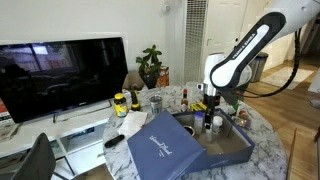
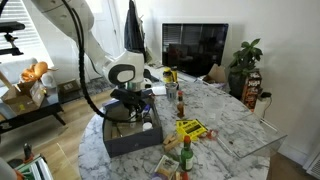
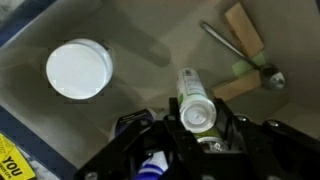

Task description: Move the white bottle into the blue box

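The white bottle (image 3: 80,70) is a short, plain white cylinder seen from above, standing on the floor of the blue box (image 3: 150,35). The box sits on the marble table in both exterior views (image 1: 235,152) (image 2: 122,142), with its lid (image 1: 165,148) leaning against its left side in the first. My gripper (image 3: 198,128) is down inside the box (image 1: 211,113) (image 2: 135,103), beside the white bottle and apart from it. Its jaws sit close on either side of the white cap of a slim green-labelled bottle (image 3: 190,90).
Two wooden blocks (image 3: 243,28) and a metal spoon (image 3: 222,42) lie in the box. A blue-and-white tube (image 3: 150,165) is by the jaws. A yellow-labelled jar (image 1: 120,103), a yellow packet (image 2: 190,128) and sauce bottles (image 2: 185,155) stand on the table. A TV (image 1: 60,75) is behind it.
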`<state>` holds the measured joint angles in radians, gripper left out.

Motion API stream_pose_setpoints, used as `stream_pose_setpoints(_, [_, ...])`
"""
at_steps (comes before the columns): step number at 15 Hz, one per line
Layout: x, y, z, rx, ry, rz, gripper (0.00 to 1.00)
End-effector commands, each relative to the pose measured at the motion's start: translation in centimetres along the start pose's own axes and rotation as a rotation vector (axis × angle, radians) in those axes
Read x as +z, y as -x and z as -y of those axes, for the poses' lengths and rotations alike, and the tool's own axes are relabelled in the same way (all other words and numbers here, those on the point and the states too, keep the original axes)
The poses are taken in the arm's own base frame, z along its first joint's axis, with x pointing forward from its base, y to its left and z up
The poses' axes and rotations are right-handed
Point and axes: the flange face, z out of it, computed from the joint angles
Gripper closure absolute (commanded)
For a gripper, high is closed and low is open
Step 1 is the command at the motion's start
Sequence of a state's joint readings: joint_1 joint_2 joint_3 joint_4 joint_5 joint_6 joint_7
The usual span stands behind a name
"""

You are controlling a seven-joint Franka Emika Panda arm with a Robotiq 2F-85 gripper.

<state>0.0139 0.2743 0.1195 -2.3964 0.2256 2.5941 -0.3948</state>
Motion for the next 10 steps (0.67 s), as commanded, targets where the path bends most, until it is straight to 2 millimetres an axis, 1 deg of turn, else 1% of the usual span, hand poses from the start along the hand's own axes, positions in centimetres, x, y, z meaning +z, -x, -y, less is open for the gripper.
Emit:
stream_pose_setpoints(1, [-0.75, 2.57, -0.56, -0.023, 0.001, -0.035, 0.87])
stream_pose_setpoints(3, [-0.91, 2.73, -0.44, -0.027, 0.011, -0.09, 0.87])
stream_pose_setpoints(6, [-0.41, 2.29, -0.44, -0.036, 0.036, -0.152, 0.87])
stream_pose_setpoints(8, [-0.3, 2.06, -0.54, -0.035, 0.065, -0.175, 0.87])
stream_pose_setpoints(10, [-0.29, 2.25, -1.08, -0.035, 0.098, -0.164, 0.87])
